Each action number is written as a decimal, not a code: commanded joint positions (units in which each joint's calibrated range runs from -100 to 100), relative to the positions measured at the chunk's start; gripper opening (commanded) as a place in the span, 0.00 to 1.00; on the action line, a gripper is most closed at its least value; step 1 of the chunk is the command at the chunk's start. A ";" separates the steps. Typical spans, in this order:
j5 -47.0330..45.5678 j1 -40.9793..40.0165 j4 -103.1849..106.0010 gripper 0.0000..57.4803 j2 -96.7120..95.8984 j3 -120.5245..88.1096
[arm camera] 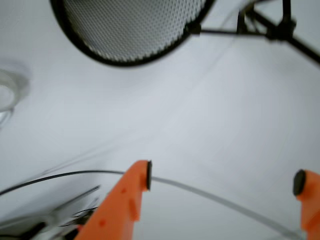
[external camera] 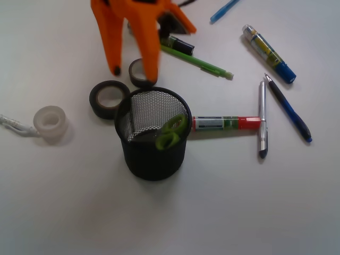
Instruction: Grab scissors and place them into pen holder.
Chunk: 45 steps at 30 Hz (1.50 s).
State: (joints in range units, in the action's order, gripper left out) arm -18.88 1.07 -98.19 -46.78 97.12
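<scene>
The black wire-mesh pen holder (external camera: 153, 135) stands upright in the middle of the front view. The scissors (external camera: 171, 133) sit inside it, lime-green loop handles leaning over the right rim, blades hidden below. My orange gripper (external camera: 134, 73) hangs behind the holder, open, with nothing between its fingers. In the wrist view the gripper (arm camera: 224, 180) shows two spread orange fingertips with black pads over bare white surface. The holder's mesh and rim (arm camera: 131, 30) fill the top of that view.
Two dark tape rolls (external camera: 109, 99) lie just behind the holder, and a clear tape roll (external camera: 50, 124) lies at left. A red-and-green marker (external camera: 226, 123), a silver pen (external camera: 262, 119), a blue pen (external camera: 288, 108), a green pen (external camera: 196, 62) and a glue tube (external camera: 269, 54) lie at right.
</scene>
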 commanded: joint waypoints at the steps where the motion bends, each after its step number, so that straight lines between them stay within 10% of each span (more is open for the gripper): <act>1: 12.21 1.66 -1.64 0.55 14.35 0.16; 13: 33.41 -5.75 -0.68 0.55 61.44 -73.03; 28: 24.96 -3.50 47.62 0.52 142.36 -175.93; 34: 23.35 -5.30 44.47 0.52 142.78 -185.08; 45: 20.71 -7.61 33.01 0.00 145.84 -189.79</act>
State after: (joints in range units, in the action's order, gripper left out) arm 1.98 -5.81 -63.80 98.43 -92.90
